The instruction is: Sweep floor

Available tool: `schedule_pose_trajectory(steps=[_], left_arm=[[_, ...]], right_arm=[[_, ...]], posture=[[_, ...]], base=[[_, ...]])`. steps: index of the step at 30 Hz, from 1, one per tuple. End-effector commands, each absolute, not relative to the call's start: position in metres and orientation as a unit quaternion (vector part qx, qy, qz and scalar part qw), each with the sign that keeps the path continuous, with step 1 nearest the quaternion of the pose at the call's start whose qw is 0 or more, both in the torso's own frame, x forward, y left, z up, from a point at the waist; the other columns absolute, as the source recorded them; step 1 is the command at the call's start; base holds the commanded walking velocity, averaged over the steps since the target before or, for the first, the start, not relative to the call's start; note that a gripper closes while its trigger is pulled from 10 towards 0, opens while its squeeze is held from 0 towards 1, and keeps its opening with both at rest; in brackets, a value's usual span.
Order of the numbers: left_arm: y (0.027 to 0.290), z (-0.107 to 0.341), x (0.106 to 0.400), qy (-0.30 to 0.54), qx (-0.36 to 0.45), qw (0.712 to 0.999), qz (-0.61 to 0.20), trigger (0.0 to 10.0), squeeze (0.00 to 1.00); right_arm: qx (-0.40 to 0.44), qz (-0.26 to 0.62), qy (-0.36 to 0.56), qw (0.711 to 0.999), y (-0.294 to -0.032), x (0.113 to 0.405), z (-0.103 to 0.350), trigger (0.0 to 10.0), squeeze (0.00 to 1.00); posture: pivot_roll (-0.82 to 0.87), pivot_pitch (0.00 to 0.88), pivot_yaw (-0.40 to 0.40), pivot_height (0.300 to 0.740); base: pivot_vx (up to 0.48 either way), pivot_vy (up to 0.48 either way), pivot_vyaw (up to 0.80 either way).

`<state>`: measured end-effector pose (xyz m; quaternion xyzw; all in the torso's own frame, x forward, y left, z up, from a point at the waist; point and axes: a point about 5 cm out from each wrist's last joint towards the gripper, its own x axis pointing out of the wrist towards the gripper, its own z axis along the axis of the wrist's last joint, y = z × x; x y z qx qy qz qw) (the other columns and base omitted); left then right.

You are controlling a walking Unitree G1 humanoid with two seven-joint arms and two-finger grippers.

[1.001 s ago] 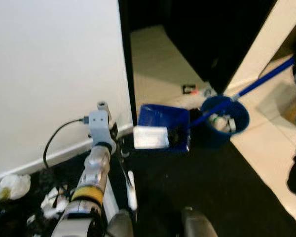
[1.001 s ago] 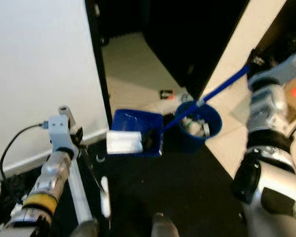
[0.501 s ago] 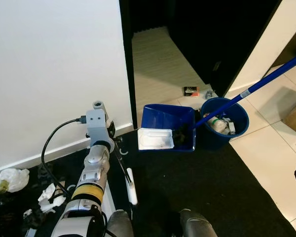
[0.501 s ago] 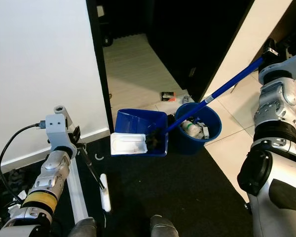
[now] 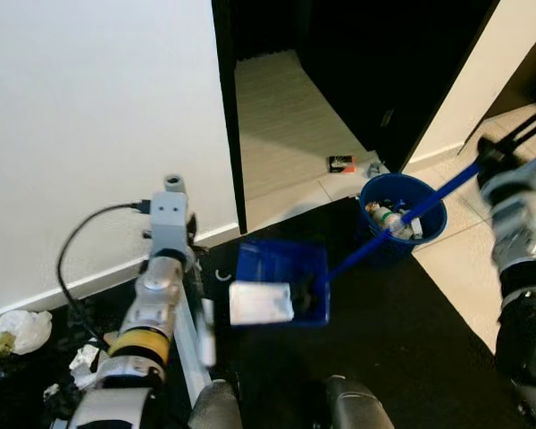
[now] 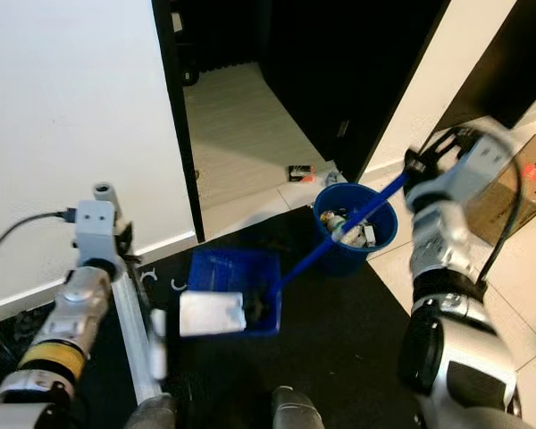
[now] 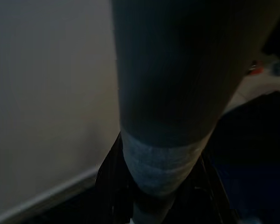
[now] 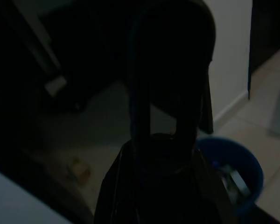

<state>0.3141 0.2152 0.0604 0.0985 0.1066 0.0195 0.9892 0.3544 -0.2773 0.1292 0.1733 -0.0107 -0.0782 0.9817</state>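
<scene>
The left claw (image 6: 429, 165) is clamped on the broom (image 6: 339, 234), brushing rubbish into the dustpan (image 6: 232, 290) gripped by the right claw (image 6: 116, 259).

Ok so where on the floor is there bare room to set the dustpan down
Bare dark mat between the blue dustpan and the robot's right arm. Crowded: paper scraps along the wall on its left.

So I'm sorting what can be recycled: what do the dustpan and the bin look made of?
The dustpan looks like glossy blue moulded plastic, with thin walls and a uniform colour. The round bin matches it: blue, smooth, probably plastic too. Blur leaves finer detail open.
</scene>
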Motion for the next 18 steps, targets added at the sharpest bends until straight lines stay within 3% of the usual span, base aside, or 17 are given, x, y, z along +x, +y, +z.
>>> schedule_pose_trajectory(steps=[1, 8, 18], left_arm=[[0.22, 0.064, 0.318, 0.109, 0.123, 0.986, 0.01, 10.0, 0.0], [0.219, 0.072, 0.32, 0.089, 0.132, 0.987, -0.002, 10.0, 0.0], [0.212, 0.065, 0.317, 0.1, 0.136, 0.985, -0.018, 10.0, 0.0]], right_arm=[[0.155, -0.074, 0.009, 0.985, -0.273, 0.347, 0.114, 10.0, 0.0], [0.134, -0.061, 0.068, 0.987, -0.258, 0.329, 0.075, 10.0, 0.0], [0.119, -0.054, 0.062, 0.99, -0.25, 0.329, 0.072, 10.0, 0.0]], posture=[[0.03, 0.037, -0.051, 0.74], [0.04, 0.045, -0.058, 0.74], [0.04, 0.052, -0.053, 0.74]], base=[[0.0, 0.0, 0.0], [0.0, 0.0, 0.0], [0.0, 0.0, 0.0]])
